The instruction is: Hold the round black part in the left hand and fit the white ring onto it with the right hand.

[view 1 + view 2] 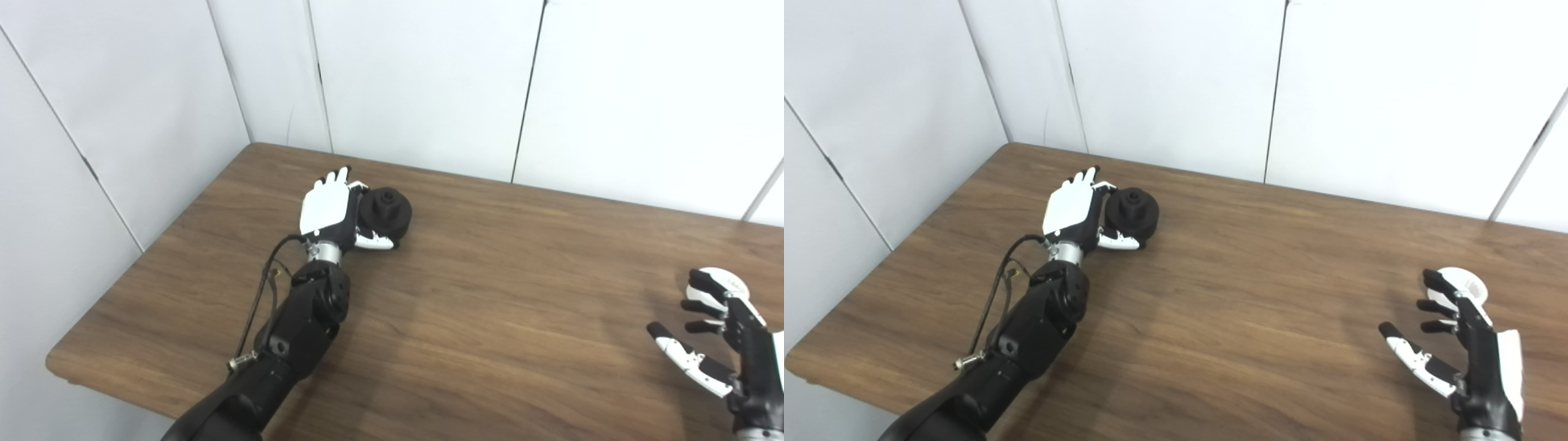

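The round black part (386,214) is cupped by the left hand (327,211) on the surface (490,294), though a firm grip cannot be confirmed. The right hand (1458,343) is spread, grasping nothing, beside the white ring (1467,283). The ring should be pinched by its rim and kept level.

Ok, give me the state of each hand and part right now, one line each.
Left hand: fingers curled around the round black part, on the table.
Round black part: resting on the brown wooden table, hub up.
Right hand: open, holding nothing.
White ring: flat on table, behind the right fingers.
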